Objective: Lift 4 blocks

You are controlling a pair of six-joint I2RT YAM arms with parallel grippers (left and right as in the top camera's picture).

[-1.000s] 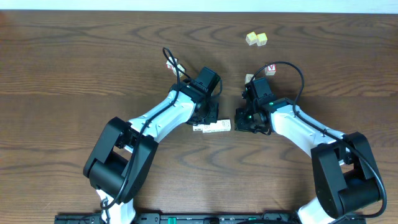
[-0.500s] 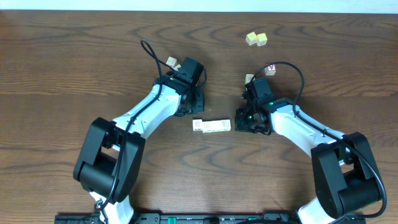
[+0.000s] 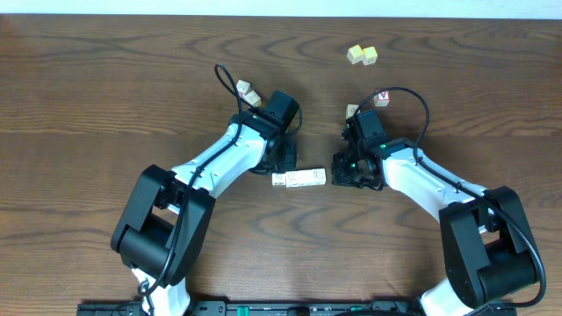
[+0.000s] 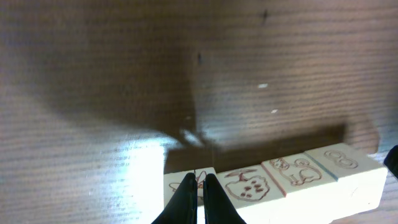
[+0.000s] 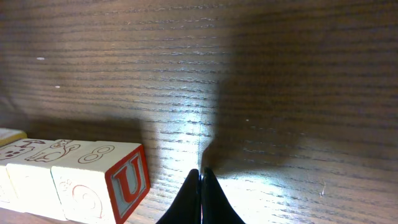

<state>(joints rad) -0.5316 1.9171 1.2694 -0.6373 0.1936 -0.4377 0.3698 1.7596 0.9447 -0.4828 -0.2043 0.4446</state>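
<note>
Surface: dark wood-grain table [image 3: 105, 105], pale wall strip along the far edge.
Work item: four cream blocks [image 3: 299, 179] lie end to end in one straight row on the table, near the middle and between the two arms. Printed animal outlines show on their top faces.
Row end, right side: the end face of the last block carries a red-framed letter U, seen in the right wrist view.
Left gripper [image 4: 194, 190]: closed with nothing between the fingers. The tips sit at the row's left end block. Whether they touch it cannot be told.
Right gripper [image 5: 200, 186]: closed and empty. The tips point down at bare table just beside the U end, with a gap to the block.
Likely reason for placement: one pinched gripper at each end suggests the row is to be squeezed lengthwise and raised as one unit.
Task status: no block is off the table. The lift has not begun.
Bystanders, far: two yellow-topped cubes [image 3: 361, 55] sit near the far edge, well apart from the row.
Bystanders, near right arm: a red-faced cube [image 3: 381, 98] and a pale cube [image 3: 352, 111] sit behind the wrist.
Bystanders, near left arm: two loose cubes [image 3: 247, 90] sit beside its cable [image 3: 226, 79].
Obstruction: nothing lies between either gripper and its end of the row.
Risk: uneven end pressure could buckle the row.
</note>
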